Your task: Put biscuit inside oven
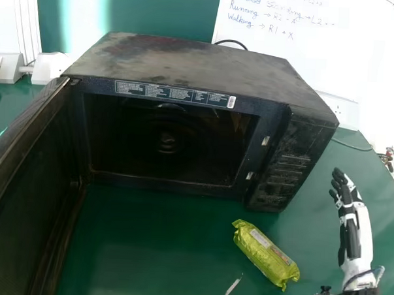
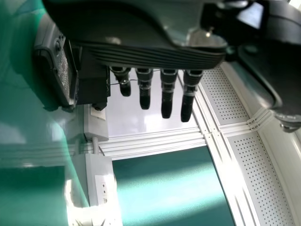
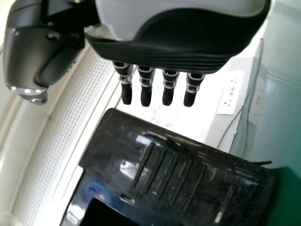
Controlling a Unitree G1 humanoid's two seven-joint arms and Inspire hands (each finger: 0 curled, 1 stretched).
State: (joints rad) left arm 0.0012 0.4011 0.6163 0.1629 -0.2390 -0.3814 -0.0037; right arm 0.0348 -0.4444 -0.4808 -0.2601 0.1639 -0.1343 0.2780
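Observation:
A black oven stands on the green table with its door swung wide at the left; its cavity shows a dark interior. The green biscuit packet lies on the table in front of the oven's right corner. My right hand is beyond the packet's right side, apart from it, fingers straight. In the right wrist view the same hand hangs with relaxed fingers near the oven's control side. The left wrist view has my left hand with straight fingers, holding nothing.
A small pale strip lies left of the packet. Behind the oven are a cable, a whiteboard and wall sockets. A dark device shows in the left wrist view.

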